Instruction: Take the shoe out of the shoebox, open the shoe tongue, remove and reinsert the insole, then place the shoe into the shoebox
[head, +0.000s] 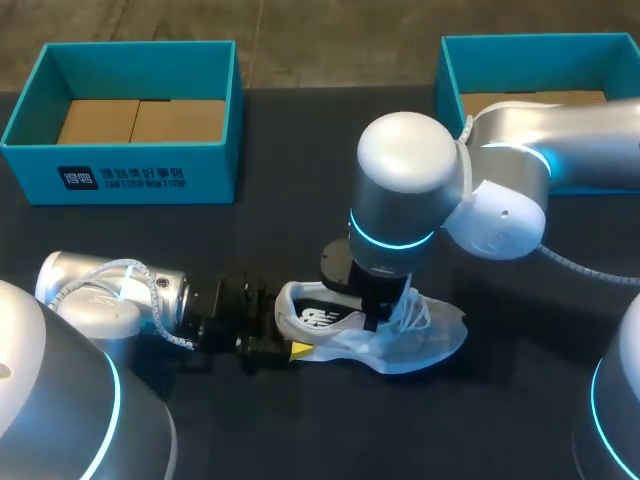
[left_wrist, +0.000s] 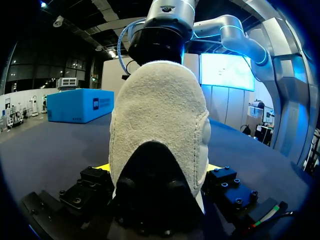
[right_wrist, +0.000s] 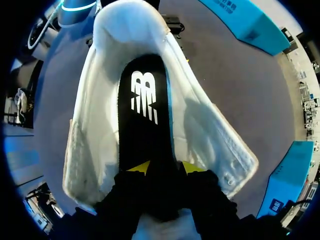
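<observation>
The shoe (head: 400, 345) lies on the table (head: 300, 220), its heel clamped between the left gripper's (left_wrist: 157, 169) yellow tips. Its mouth is spread wide under the right gripper (right_wrist: 165, 169), which pinches the near end of the black insole (right_wrist: 145, 115) lying ahead of it inside the shoe. Unboxing and tongue-opening look done, the insole step is in hand (out or back in, I cannot tell), and boxing remains. The head and right wrist views show the insole; only the head view shows the teal shoebox (head: 120, 180), well beyond both grippers.
</observation>
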